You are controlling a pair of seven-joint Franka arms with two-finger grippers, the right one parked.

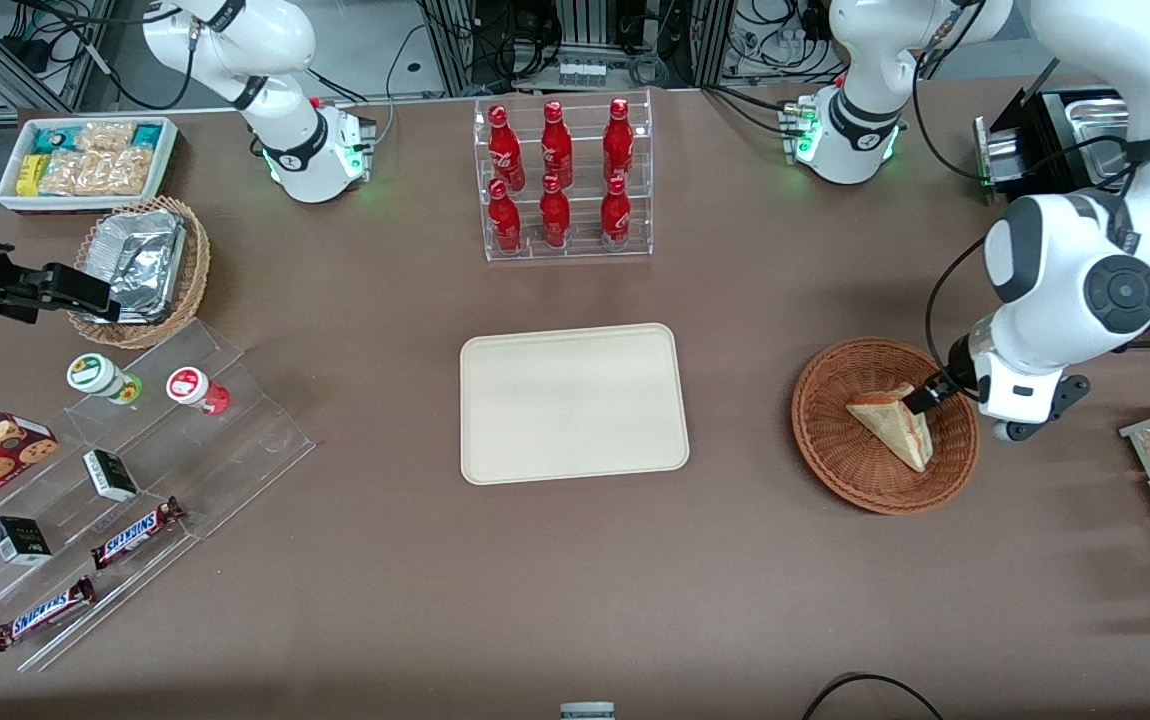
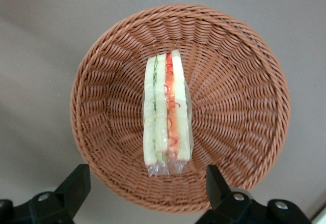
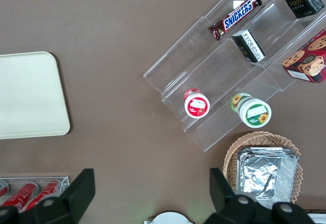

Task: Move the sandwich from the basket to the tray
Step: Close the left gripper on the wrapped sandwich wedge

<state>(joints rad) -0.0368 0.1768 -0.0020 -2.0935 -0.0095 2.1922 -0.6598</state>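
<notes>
From the front, your gripper (image 1: 925, 398) hovers at the basket's (image 1: 840, 440) three-o'clock rim, the sandwich (image 1: 895, 425) lying inside, the tray (image 1: 573, 402) bare toward nine o'clock. At the wrist, jaws stand apart astride the sandwich (image 2: 167, 113), likely lining up a grasp.

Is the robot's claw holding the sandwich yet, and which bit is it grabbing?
No, nothing is held. The gripper hovers open above the sandwich, which lies in the basket, its fingers apart.
</notes>
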